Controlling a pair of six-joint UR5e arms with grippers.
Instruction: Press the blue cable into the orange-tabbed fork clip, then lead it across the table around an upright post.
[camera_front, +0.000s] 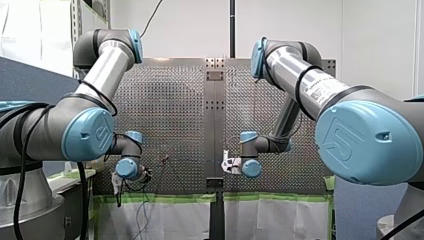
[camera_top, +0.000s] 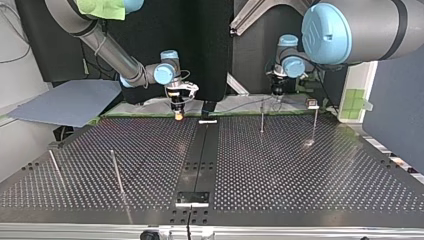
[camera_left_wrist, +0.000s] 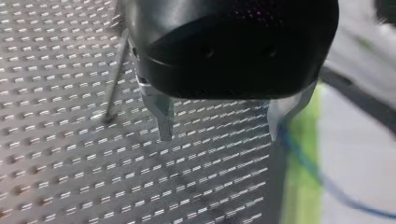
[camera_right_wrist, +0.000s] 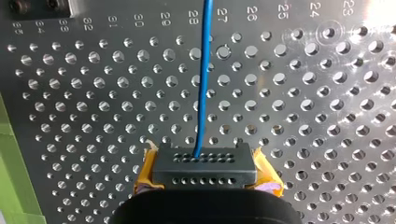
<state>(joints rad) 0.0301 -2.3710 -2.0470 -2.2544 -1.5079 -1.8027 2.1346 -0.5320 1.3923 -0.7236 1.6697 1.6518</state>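
The blue cable (camera_right_wrist: 203, 70) runs straight ahead over the perforated table (camera_right_wrist: 303, 107) from between my right gripper's (camera_right_wrist: 203, 158) yellow-taped black pads, which are shut on it. In the top view this gripper (camera_top: 178, 115) points down at the table's far edge, near the middle. My left gripper (camera_left_wrist: 222, 137) is open, with nothing between its metal fingers (camera_left_wrist: 163, 119). It hovers over the table edge, and a stretch of blue cable (camera_left_wrist: 317, 175) lies beyond the outer finger on the green tape. A thin post (camera_left_wrist: 116, 79) stands beside the other finger. A small reddish clip (camera_front: 164, 159) shows near my left gripper (camera_front: 119, 186).
Upright posts stand on the table: two at the top view's right (camera_top: 262, 117) (camera_top: 315, 125) and two leaning ones at its left (camera_top: 116, 170) (camera_top: 55, 167). A dark centre strip (camera_top: 200, 155) divides the plates. Green tape (camera_front: 165, 198) lines the edge.
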